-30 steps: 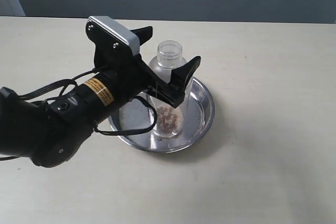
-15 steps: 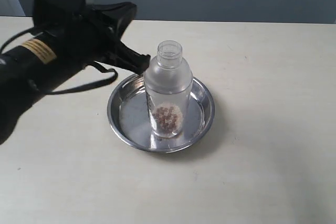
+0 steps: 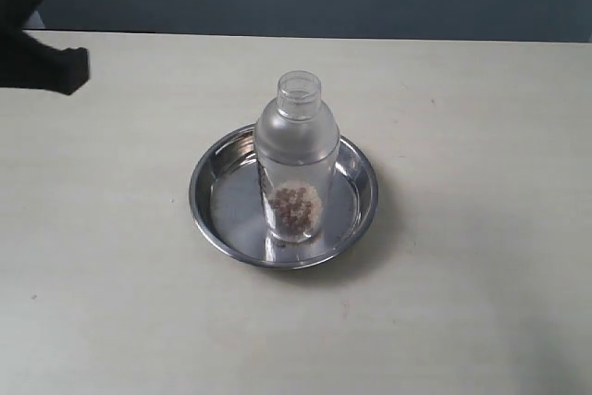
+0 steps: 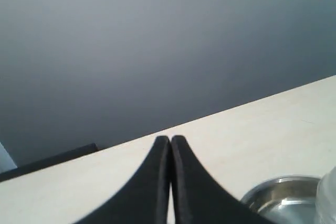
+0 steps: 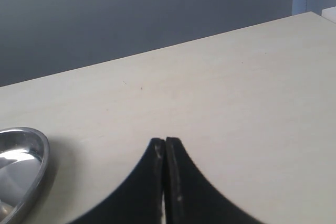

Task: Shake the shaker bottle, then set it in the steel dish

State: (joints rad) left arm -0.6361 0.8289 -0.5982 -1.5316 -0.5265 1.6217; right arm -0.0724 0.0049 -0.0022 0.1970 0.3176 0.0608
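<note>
**Steel underfoot, the shaker bottle [image 3: 296, 168] stands unheld**

It is upright in the steel dish [image 3: 361, 205], a little toward six o'clock. The left claw [image 4: 170, 141], clenched on nothing, sits well off at ten o'clock; the right claw [image 5: 165, 142] is pinched empty too. Tall on slick metal, the bottle could topple if an arm swings across the tabletop [image 3: 481, 302].

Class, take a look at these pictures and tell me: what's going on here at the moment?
Nothing is holding anything right now. The shaker bottle stands upright inside the steel dish on the table, with brown grains at its bottom. The left gripper is shut and empty, off to the side of the dish. The right gripper is also shut and empty, clear of the dish. The bottle looks already placed.
</note>
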